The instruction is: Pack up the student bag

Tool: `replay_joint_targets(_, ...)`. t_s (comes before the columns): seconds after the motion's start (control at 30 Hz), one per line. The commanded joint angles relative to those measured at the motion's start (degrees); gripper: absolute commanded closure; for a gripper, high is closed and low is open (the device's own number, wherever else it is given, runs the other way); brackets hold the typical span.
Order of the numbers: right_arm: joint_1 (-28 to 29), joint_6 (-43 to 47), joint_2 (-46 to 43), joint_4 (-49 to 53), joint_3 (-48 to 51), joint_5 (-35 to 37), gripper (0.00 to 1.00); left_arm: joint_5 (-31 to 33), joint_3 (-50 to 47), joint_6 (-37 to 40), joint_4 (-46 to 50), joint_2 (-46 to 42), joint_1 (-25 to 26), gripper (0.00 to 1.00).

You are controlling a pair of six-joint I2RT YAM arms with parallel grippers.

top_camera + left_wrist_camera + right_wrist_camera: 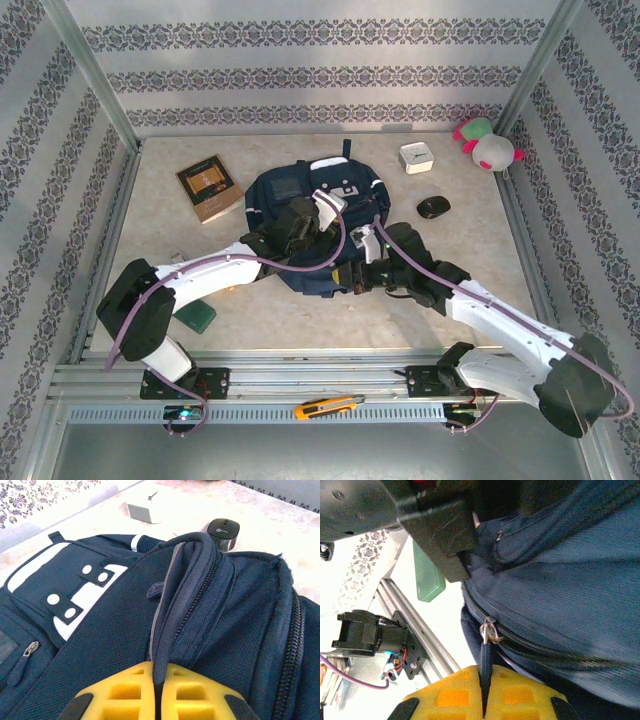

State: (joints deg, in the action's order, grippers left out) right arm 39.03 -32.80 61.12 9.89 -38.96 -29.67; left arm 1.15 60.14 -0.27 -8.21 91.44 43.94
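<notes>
- Student bag [300, 200]: large navy-blue fabric backpack with white patches. It lies flat at the middle of the pale speckled table [470, 250]. Both arms reach across its near half and hide that part from above.
- Left gripper [159, 672]: yellow fingers pressed together, pinching the navy fabric edge of the bag's zipped opening, which arches up from between them.
- Right gripper [485, 672]: yellow fingers closed tight on the dark zip pull [485, 652] at the bag's near edge. The metal ring of the pull sits just above the fingertips.
- Brown rectangular book [208, 187]: lies left of the bag, near it but apart.
- Small white clock [416, 158]: stands beyond the bag's far right corner.
- Black computer mouse [433, 207]: sits right of the bag, between the white clock and the right arm.
- Pink, white and green plush toy [485, 145]: sits in the far right corner, well apart.
- Flat green slab [195, 315]: lies by the left arm's base, partly under the arm.
- Orange utility knife [327, 406]: lies on the metal rail between the two bases.
</notes>
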Motion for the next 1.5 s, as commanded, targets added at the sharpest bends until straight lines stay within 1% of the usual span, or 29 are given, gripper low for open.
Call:
replay_joint_targets(0.0, 1.5, -2.45, 1.47, -4.74, -2.0, 0.1, 1.0, -0.08, 1.71, -2.74, -7.56, -0.42, 0.76, 1.0)
replay_joint_targets(0.03, 1.28, -2.64, 1.2, -4.05, -1.91, 0.41, 0.98, -0.39, 1.32, -1.75, -7.82, -0.96, 0.68, 1.0)
replay_joint_targets(0.07, 0.8, -3.05, 0.24, -3.13, -1.67, 1.03, 0.79, -0.93, 0.97, -0.79, -7.86, -1.62, 0.33, 1.0)
replay_joint_targets(0.1, 0.1, -3.59, -1.46, -1.93, -1.26, 1.54, 0.57, -2.27, 0.44, 0.12, -7.87, -2.44, -0.22, 1.0)
replay_joint_targets(0.13, -1.1, -4.14, -3.17, -1.05, -0.99, 1.51, 0.43, -4.11, -0.22, 0.95, -8.11, -3.3, -0.74, 1.0)
replay_joint_targets(0.17, -2.52, -5.06, -5.1, -0.26, -0.52, 1.61, 0.33, -6.21, -1.19, 2.03, -8.67, -4.27, -1.45, 1.0)
replay_joint_targets(0.23, -6.75, -9.52, -9.87, 0.82, 1.25, 3.33, 0.24, -10.62, -3.13, 4.48, -9.88, -6.31, -2.72, 1.0)
replay_joint_targets(0.27, -9.91, -12.87, -12.78, 0.36, 2.89, 3.97, 0.19, -13.15, -4.21, 5.76, -10.73, -7.46, -3.42, 1.0)
replay_joint_targets(0.33, -14.64, -17.81, -16.16, -1.95, 5.73, 3.67, 0.17, -16.84, -6.07, 7.91, -12.43, -9.4, -4.27, 1.0)
replay_joint_targets(0.4, -17.21, -21.95, -16.86, -4.81, 7.43, 2.53, 0.16, -18.9, -6.98, 8.94, -13.22, -10.46, -4.95, 1.0)
replay_joint_targets(0.53, -17.03, -27.86, -12.7, -9.73, 8.5, 0.41, 0.15, -22.59, -7.05, 9.15, -13.7, -10.62, -5.86, 1.0)
replay_joint_targets(0.6, -16.52, -29.52, -10.42, -14.85, 9.26, -0.22, 0.15, -24.66, -7.14, 9.15, -14.42, -10.2, -5.88, 1.0)
replay_joint_targets(0.67, -14.77, -31.24, -8.04, -20.87, 9.77, 0.62, 0.14, -26.31, -7.09, 8.24, -15.37, -9.52, -5.81, 1.0)
replay_joint_targets(0.7, -13.62, -32.09, -6.53, -23.43, 9.74, 1.25, 0.14, -26.96, -7.1, 7.97, -15.61, -9.24, -5.88, 1.0)
replay_joint_targets(0.8, -11.21, -33.14, -2.24, -26.93, 8.64, 2.37, 0.16, -27.77, -7.14, 6.8, -16.19, -8.8, -5.89, 1.0)
replay_joint_targets(0.83, -10.68, -33.84, -1.01, -28.56, 8.75, 3.08, 0.22, -27.95, -7.04, 6.65, -16.01, -8.73, -5.84, 1.0)
replay_joint_targets(0.87, -10.32, -34.64, -0.25, -29.85, 8.96, 4.1, 0.31, -28.07, -7.04, 6.45, -15.81, -8.79, -5.89, 1.0)
replay_joint_targets(0.9, -9.93, -35.62, 0.55, -31.24, 9.32, 5.43, 0.43, -27.95, -7.05, 6.26, -15.44, -9.03, -5.84, 1.0)
replay_joint_targets(0.93, -9.63, -36.37, 1.13, -32.52, 9.74, 6.43, 0.59, -27.44, -7.14, 6.02, -14.86, -9.32, -5.82, 1.0)
replay_joint_targets(0.97, -9.26, -36.76, 1.29, -33.91, 10.11, 7.46, 0.72, -26.11, -7.13, 5.44, -14.19, -9.72, -5.89, 0.99)
replay_joint_targets(1.0, -8.91, -36.98, 1.23, -35.3, 10.62, 8.65, 0.89, -23.76, -7.06, 4.18, -12.83, -10.34, -5.89, 0.91)
replay_joint_targets(1.03, -8.45, -37.24, 0.88, -35.77, 10.86, 10.11, 0.98, -20.89, -6.78, 2.94, -11.06, -10.86, -5.88, 0.82)
replay_joint_targets(1.07, -7.7, -37.34, 0.25, -36.3, 11.21, 12.36, 1.0, -18.73, -6.15, 1.85, -7.78, -11.59, -5.89, 0.69)
replay_joint_targets(1.13, -5.71, -37.09, -1.14, -36.6, 11.53, 17.18, 1.0, -16.13, -4.4, -0.17, 0.13, -13.44, -5.89, 0.53)
replay_joint_targets(1.17, -4.51, -36.99, -1.71, -36.71, 11.7, 20.06, 1.0, -14.75, -4.06, -2.11, 3.77, -14.75, -5.89, 0.49)
replay_joint_targets(1.23, -2.36, -36.21, -2.56, -37.69, 12.12, 24.73, 1.0, -11.17, -5.17, -8.78, 8.52, -18.38, -5.79, 0.47)
replay_joint_targets(1.3, -0.7, -34.83, -2.71, -38.28, 11.79, 27.95, 1.0, -7.71, -7.42, -15.43, 12.49, -22.62, -5.69, 0.45)
replay_joint_targets(1.37, 0.62, -33.76, -2.13, -38.44, 10.99, 29.65, 1.0, -3.34, -8.49, -22.37, 19.26, -26.82, -5.41, 0.44)
replay_joint_targets(1.47, 1.98, -32.91, -0.39, -39.01, 9.55, 30.2, 1.0, -2.46, -10.07, -30.55, 26.93, -32.01, -4.06, 0.45)
